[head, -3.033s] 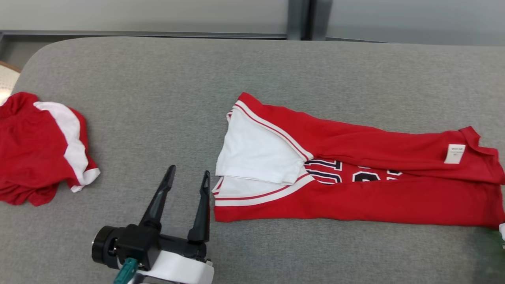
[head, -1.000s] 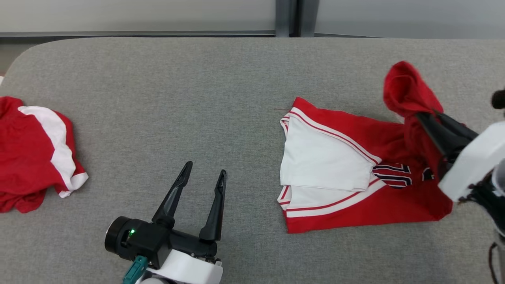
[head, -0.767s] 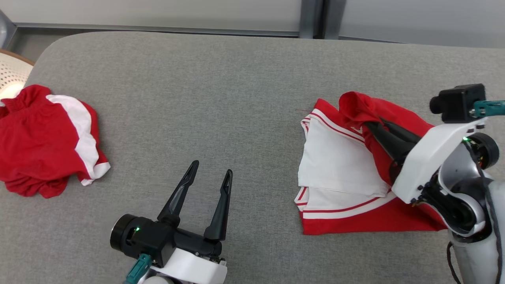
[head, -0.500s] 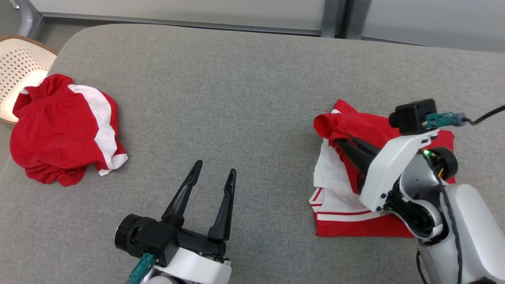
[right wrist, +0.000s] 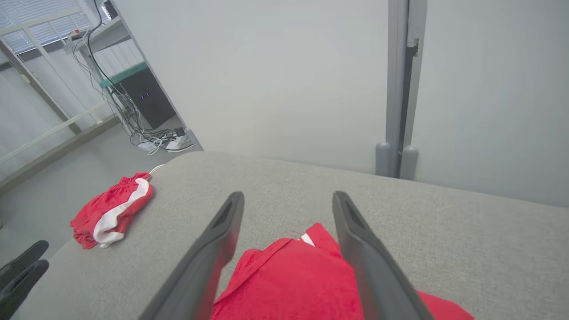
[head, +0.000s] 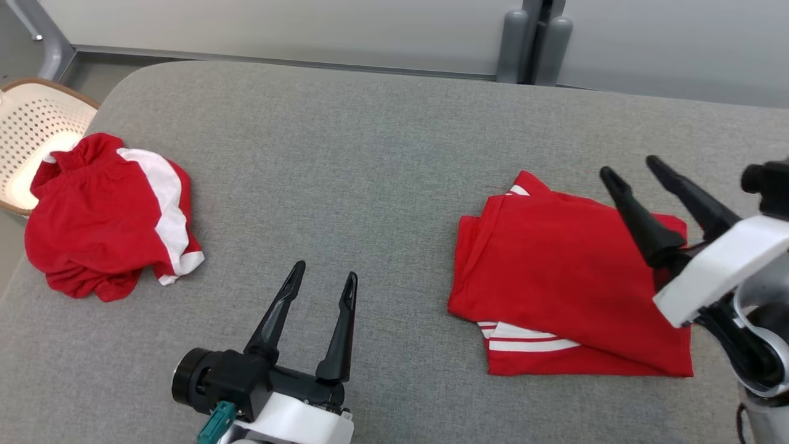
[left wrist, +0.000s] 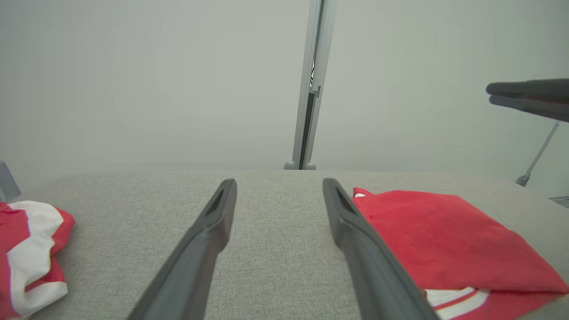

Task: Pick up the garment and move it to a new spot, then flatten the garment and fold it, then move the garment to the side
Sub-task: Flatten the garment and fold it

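Note:
The red garment (head: 558, 271) with white, red-striped trim lies folded over on the grey padded table (head: 370, 160), at the right. It appears as a red slab (left wrist: 444, 240) in the left wrist view and as red cloth (right wrist: 289, 280) below the fingers in the right wrist view. My right gripper (head: 632, 169) is open above the garment's right edge, holding nothing. My left gripper (head: 323, 277) stands open over bare table at the lower middle, well left of the garment, fingers (left wrist: 213, 231) apart.
A second red and white garment (head: 105, 216) lies crumpled at the table's left edge, also seen as a heap (right wrist: 111, 209) in the right wrist view. A perforated cream basket (head: 31, 132) sits off the table's left. Bare grey surface spans the middle.
My right gripper carried the garment's right half leftward over the rest, let go and drew back to the right, now open. The camera shifted. The left gripper stayed put.

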